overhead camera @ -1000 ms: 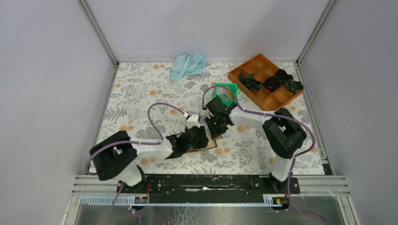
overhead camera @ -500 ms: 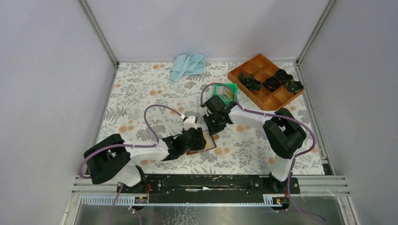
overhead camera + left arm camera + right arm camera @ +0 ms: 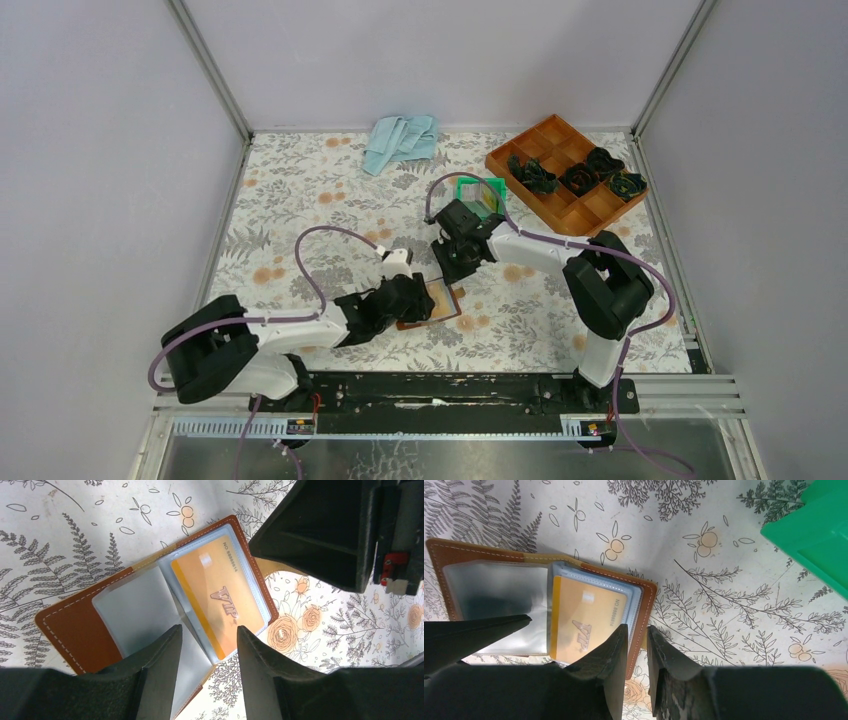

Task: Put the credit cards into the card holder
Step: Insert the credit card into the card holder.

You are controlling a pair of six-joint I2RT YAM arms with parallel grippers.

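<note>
The card holder point(image 3: 65, 625) lay open with a gold card point(image 3: 220, 595) sleeved inside. Its left part was hidden by the left end effector point(image 3: 209, 632), fingers apart; the right end effector point(image 3: 638, 630) stood narrowly apart.

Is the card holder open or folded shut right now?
Open. Both wrist views show the card holder spread flat, clear sleeves exposed, a gold card tucked in one.

Left claw point(image 3: 208, 630) well parted, right claw point(image 3: 637, 628) only narrowly parted, both tips-down, near each other.
</note>
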